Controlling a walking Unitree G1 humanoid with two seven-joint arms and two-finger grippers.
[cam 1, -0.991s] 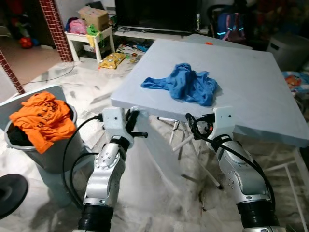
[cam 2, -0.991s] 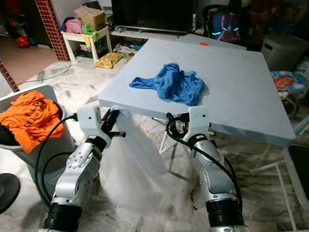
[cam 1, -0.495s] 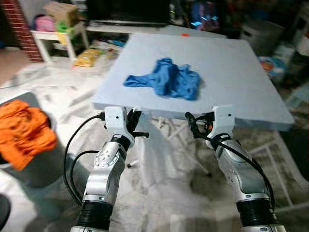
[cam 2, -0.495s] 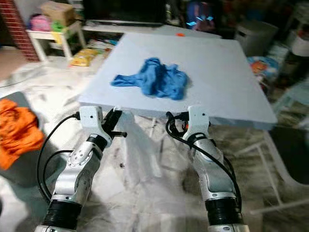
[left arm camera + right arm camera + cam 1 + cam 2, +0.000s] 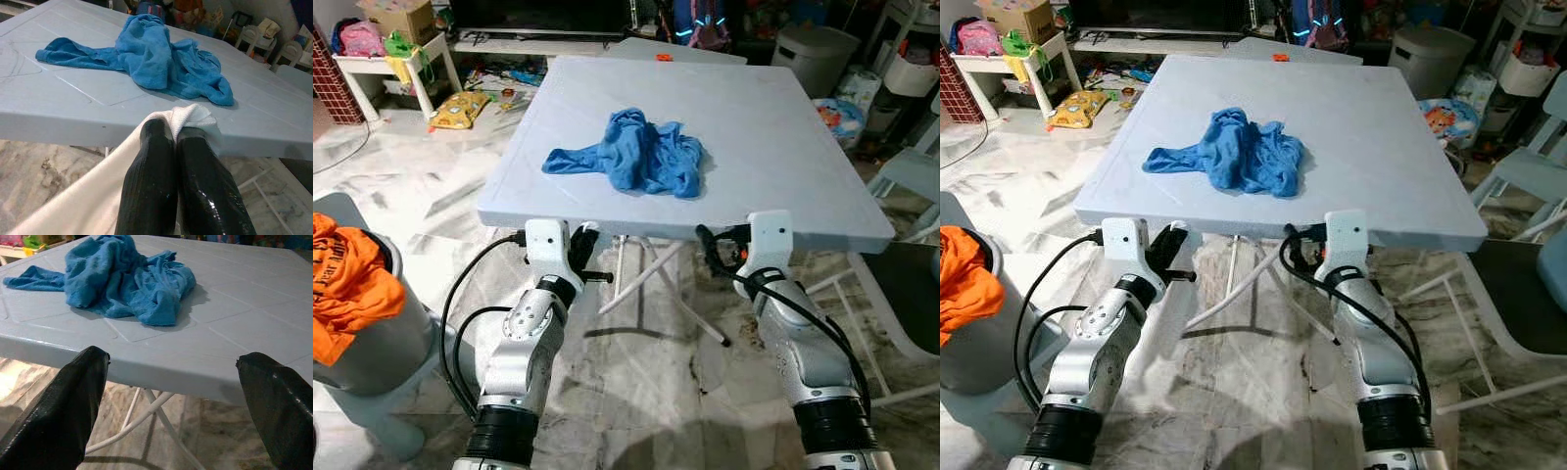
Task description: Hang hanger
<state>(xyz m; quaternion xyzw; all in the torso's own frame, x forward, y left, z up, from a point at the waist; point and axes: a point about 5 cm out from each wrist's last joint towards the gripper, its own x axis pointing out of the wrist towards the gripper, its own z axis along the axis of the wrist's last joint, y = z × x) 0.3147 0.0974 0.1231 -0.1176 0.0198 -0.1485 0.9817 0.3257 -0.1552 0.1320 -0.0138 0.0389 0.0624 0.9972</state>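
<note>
A crumpled blue cloth [image 5: 631, 152] lies in the middle of a pale blue folding table [image 5: 783, 147]. Both arms reach forward just below the table's near edge. My left gripper [image 5: 582, 255] is shut on a fold of white cloth [image 5: 193, 115], which trails down past the black fingers [image 5: 151, 161]. My right gripper [image 5: 720, 245] stands open beside it, fingers [image 5: 73, 396] wide apart with nothing between them. From the right wrist view the blue cloth [image 5: 124, 281] lies a short way beyond the table edge.
A grey bin [image 5: 372, 338] with an orange garment [image 5: 342, 289] stands at my left. White table legs [image 5: 646, 274] cross under the top. A white chair [image 5: 911, 176] is at the right. Boxes, a small white table [image 5: 386, 64] and clutter line the back.
The camera has swung and the whole scene shifted: the table now sits squarely ahead and the bin has slid to the left edge. Both grippers have shifted and turned a little.
</note>
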